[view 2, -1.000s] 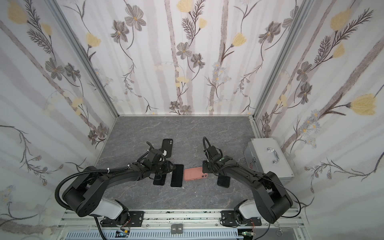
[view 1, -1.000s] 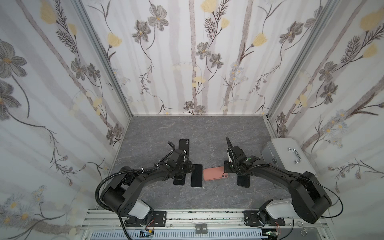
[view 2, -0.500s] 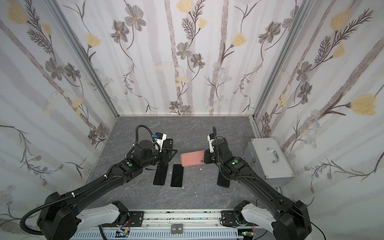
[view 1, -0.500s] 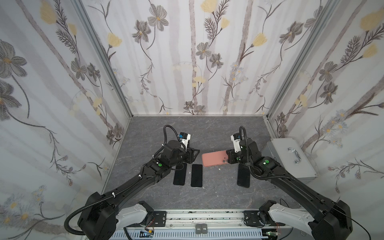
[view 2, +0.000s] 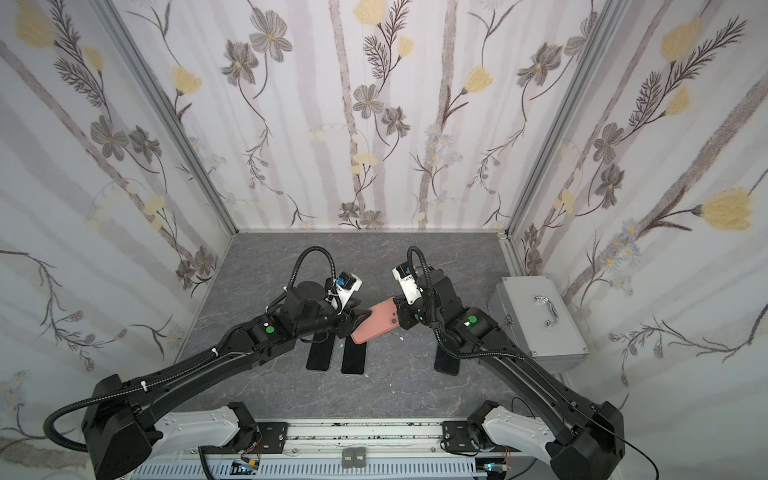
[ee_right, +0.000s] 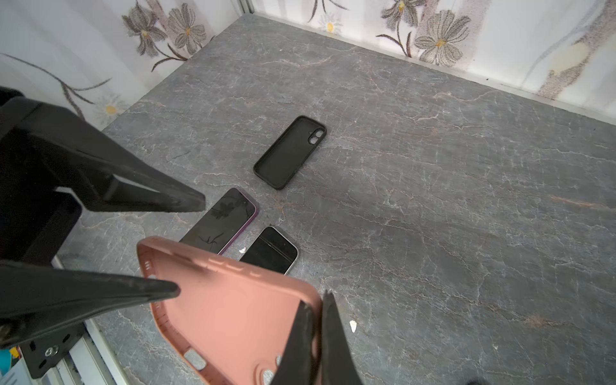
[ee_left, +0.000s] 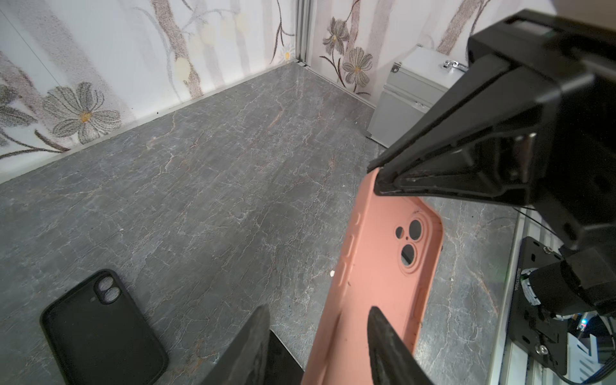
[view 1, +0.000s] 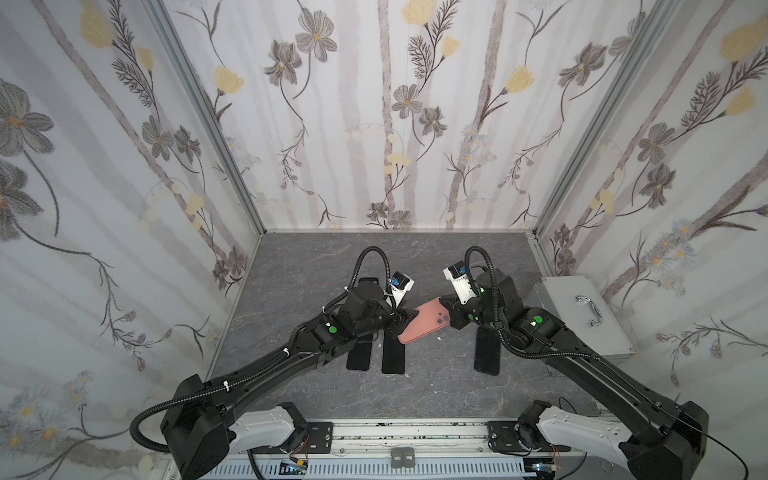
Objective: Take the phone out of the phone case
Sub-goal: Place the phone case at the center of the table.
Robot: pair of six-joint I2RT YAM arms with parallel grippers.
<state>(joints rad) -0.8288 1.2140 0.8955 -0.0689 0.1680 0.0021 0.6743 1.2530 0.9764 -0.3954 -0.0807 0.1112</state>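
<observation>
Grey marble surface inside floral-papered walls. Near the front, two dark phones lie side by side, left of centre; a third phone lies to the right, partly under the right arm. Above them the pink case is held off the surface, tilted, empty: its hollow inside shows in the right wrist view. Right gripper fingers clenched on the case's camera-end edge. Left gripper fingers parted, straddling the case's other end; contact with the case cannot be told. Farther back, a black case lies empty on the surface, mostly hidden behind the left arm in both top views. Metal box sits at the right wall.
</observation>
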